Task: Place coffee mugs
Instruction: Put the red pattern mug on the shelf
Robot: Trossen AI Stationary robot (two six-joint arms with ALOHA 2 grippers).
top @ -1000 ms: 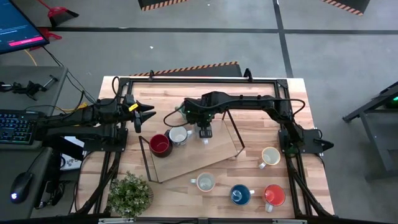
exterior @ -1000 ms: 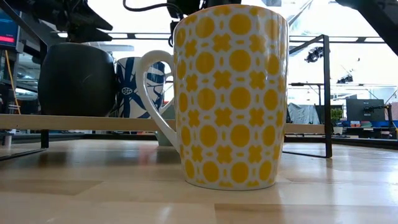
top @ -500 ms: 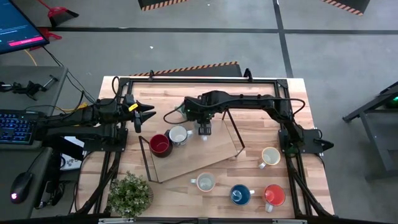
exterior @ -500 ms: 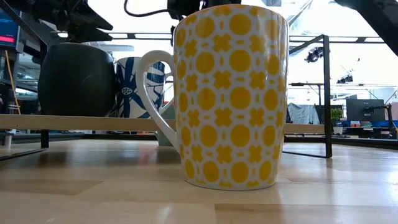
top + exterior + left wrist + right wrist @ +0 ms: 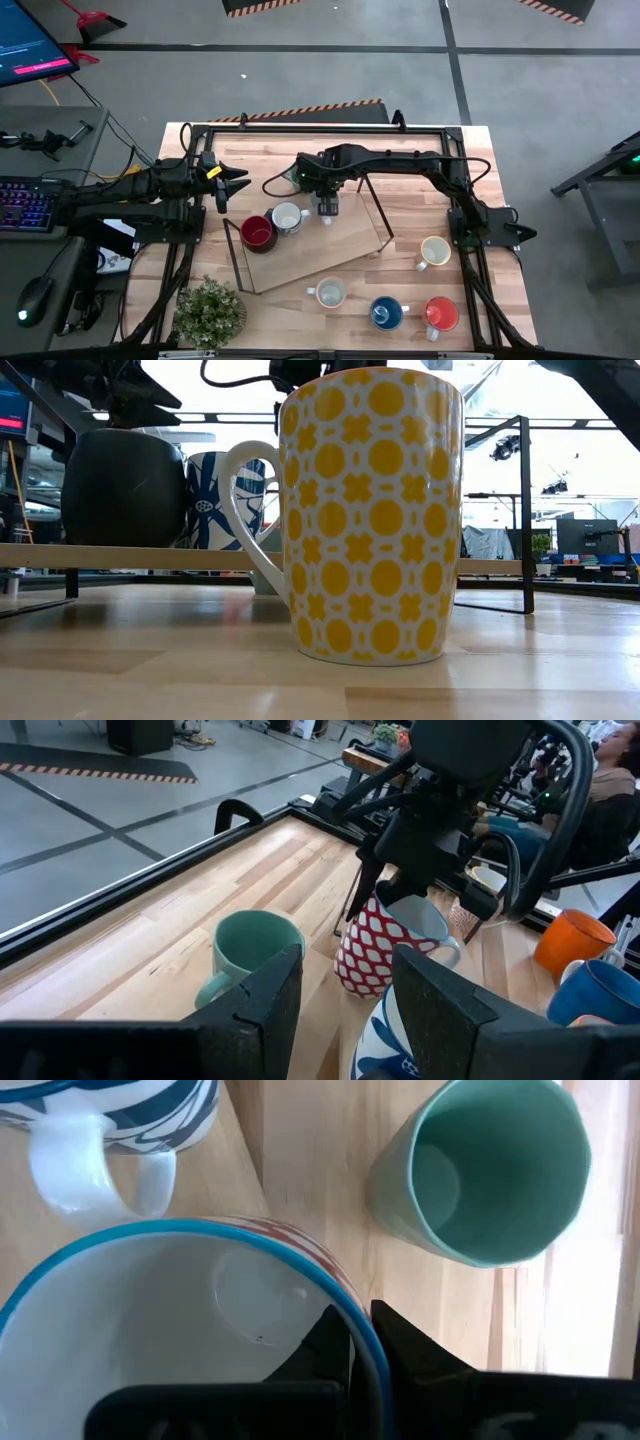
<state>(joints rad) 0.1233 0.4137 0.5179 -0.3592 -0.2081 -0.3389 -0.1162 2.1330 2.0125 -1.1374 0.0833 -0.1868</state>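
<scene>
My right gripper (image 5: 328, 207) reaches from the right over the raised wooden board (image 5: 320, 255) and is shut on a white mug with a red pattern and a blue rim (image 5: 375, 945). Beside that mug stand a teal mug (image 5: 490, 1170) and a blue-and-white mug (image 5: 288, 217), with a dark red mug (image 5: 257, 233) next to the latter. My left gripper (image 5: 240, 185) hangs open at the table's left side, with nothing between its fingers (image 5: 265, 1010). In the low view a yellow-patterned mug (image 5: 370, 510) stands on its base, close to the camera. My right gripper holds the red-patterned mug by its blue rim (image 5: 372, 1342), on the side facing the teal mug. One finger (image 5: 330, 1345) is inside the mug and the other finger (image 5: 420, 1350) is outside. The fingers point down from above. The mug stays mouth up; I cannot tell whether its base touches the board.
On the table's near right stand a cream mug (image 5: 433, 250), a blue mug (image 5: 385, 313) and an orange mug (image 5: 440, 313). A pale mug (image 5: 330, 292) stands near the middle. A potted plant (image 5: 210, 312) fills the near left corner. A black metal frame (image 5: 380, 215) borders the board.
My right gripper has tipped slightly with the red-patterned mug in its hold. The other mugs have kept their places.
</scene>
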